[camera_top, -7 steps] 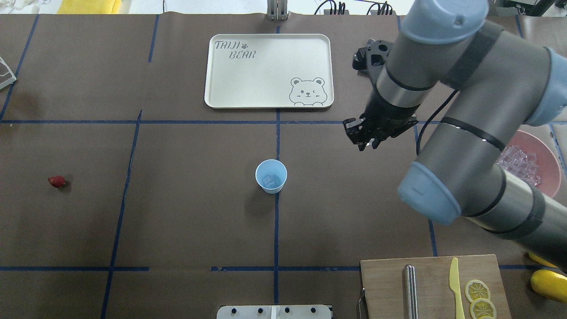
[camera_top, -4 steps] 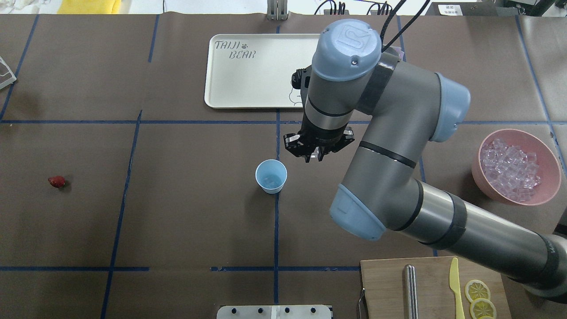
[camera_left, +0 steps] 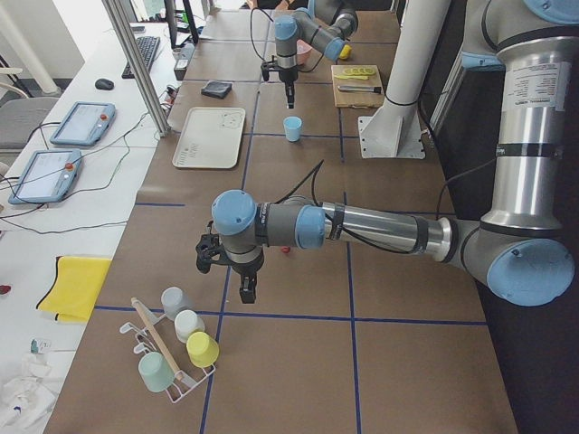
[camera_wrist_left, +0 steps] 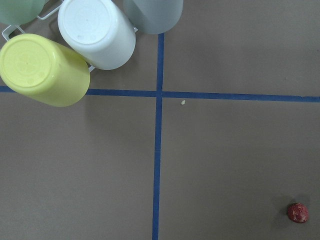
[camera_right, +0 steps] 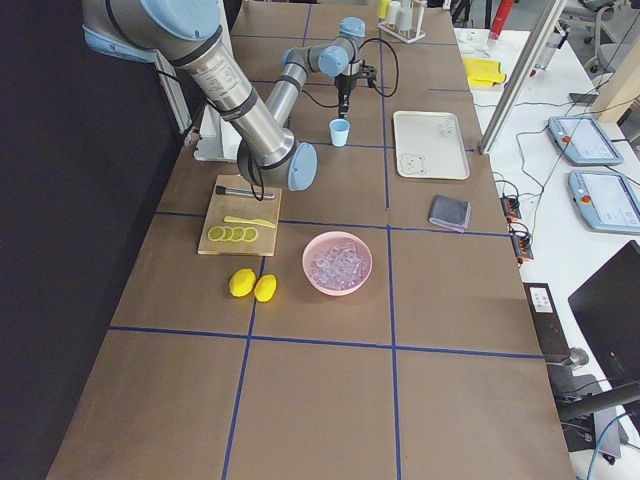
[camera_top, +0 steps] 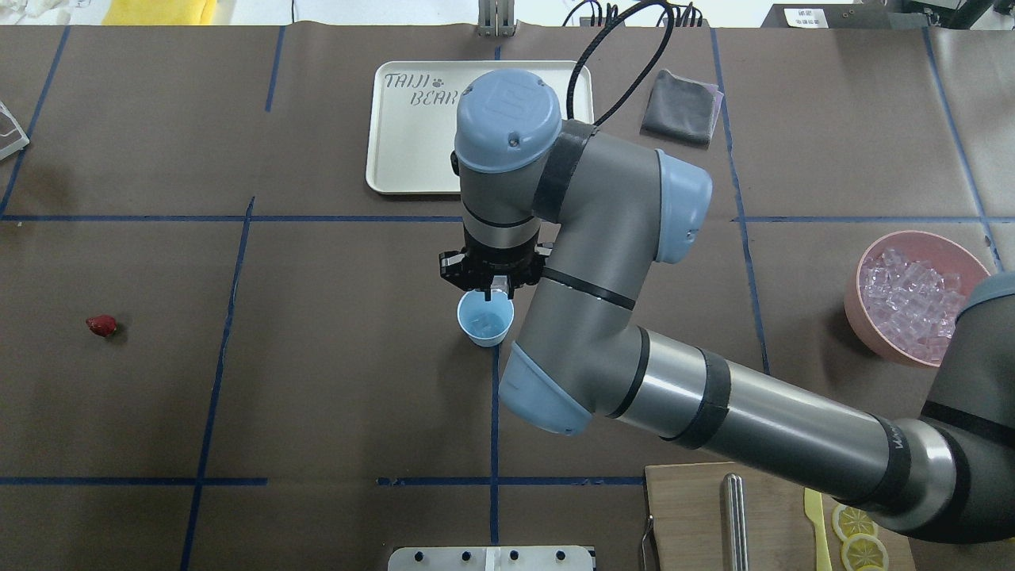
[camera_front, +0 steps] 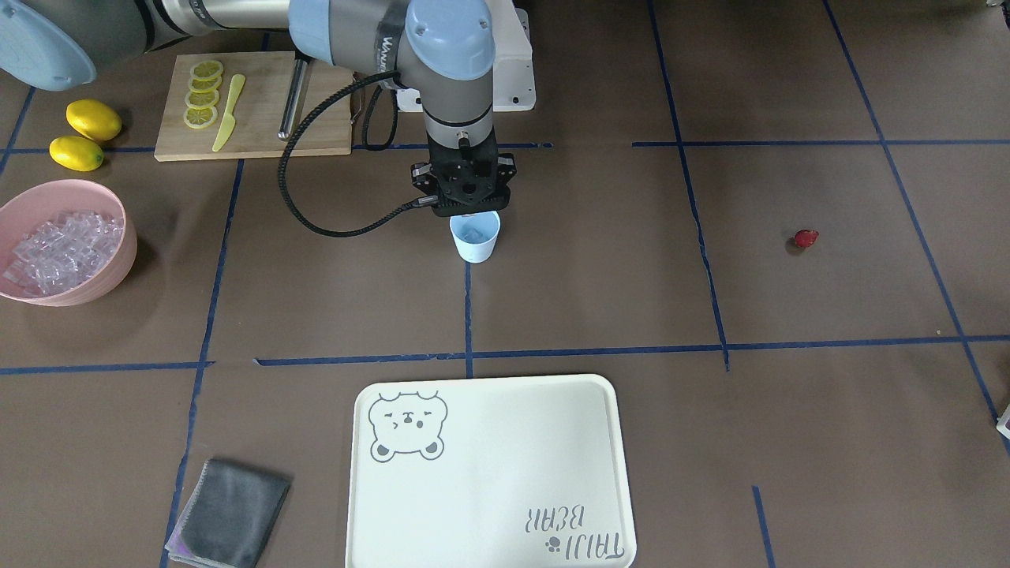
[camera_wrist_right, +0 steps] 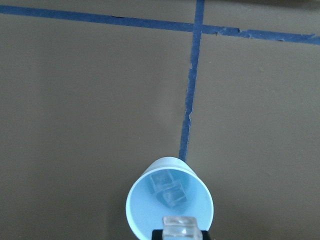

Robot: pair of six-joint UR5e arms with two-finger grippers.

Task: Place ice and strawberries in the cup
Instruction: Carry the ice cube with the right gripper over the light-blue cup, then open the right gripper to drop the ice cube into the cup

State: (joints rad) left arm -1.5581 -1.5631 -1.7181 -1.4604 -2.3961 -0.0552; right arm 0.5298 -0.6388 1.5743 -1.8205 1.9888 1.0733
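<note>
Hovering directly over the cup (camera_top: 485, 339) at the middle of the table, the right end effector (camera_top: 492, 293) is clenched on one ice cube (camera_wrist_right: 181, 227), held above the rim. Two other ice cubes (camera_wrist_right: 167, 187) lie inside on the bottom. Well apart, toward the table's left end, the strawberry (camera_top: 101, 325) lies on the surface. Whether the left end effector (camera_left: 247, 291), hanging above that end, is released or clenched cannot be told.

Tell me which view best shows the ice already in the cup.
Right wrist view: it looks straight into the cup, with two cubes distinct on its bottom. Overhead and front views show only a pale blur inside; side views are too small to tell.
</note>
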